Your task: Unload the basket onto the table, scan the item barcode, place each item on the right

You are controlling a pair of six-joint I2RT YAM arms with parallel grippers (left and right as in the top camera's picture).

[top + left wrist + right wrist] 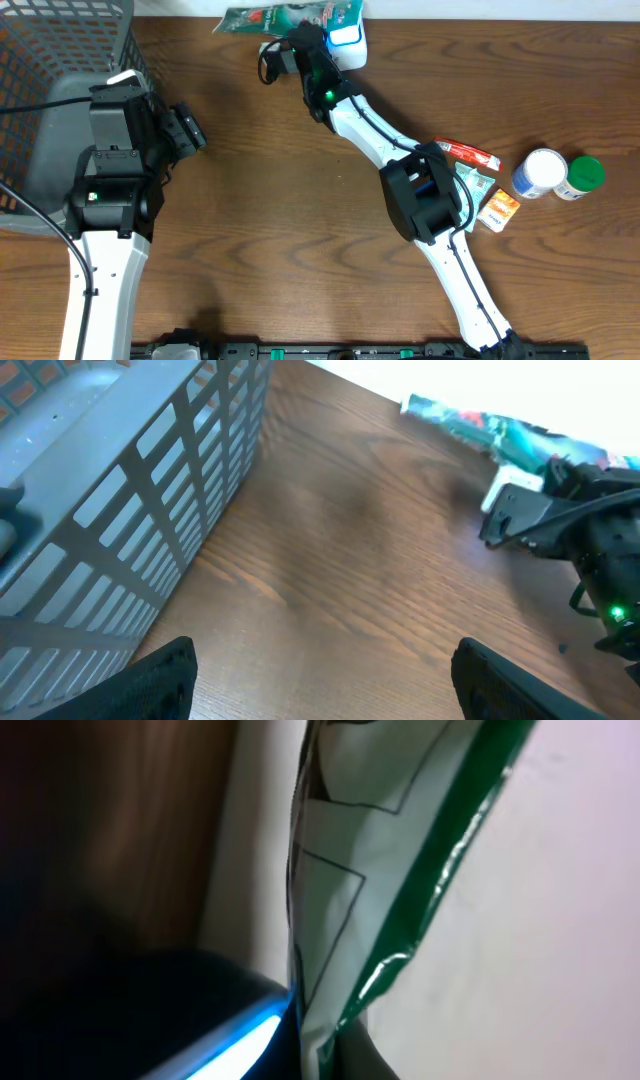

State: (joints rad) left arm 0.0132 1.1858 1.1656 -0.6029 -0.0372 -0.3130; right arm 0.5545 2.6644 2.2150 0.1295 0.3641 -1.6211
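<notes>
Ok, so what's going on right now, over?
Left gripper open, idle by basket. Right gripper shut at green packet, hold unconfirmed. White-and-blue item close beside.

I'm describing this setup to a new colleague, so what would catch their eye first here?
Likely the right arm stretched to the far edge of the table, its right gripper shut at a green packet. Next, the grey basket at far left with the left gripper open beside it, and a green-capped bottle near the right edge.
</notes>
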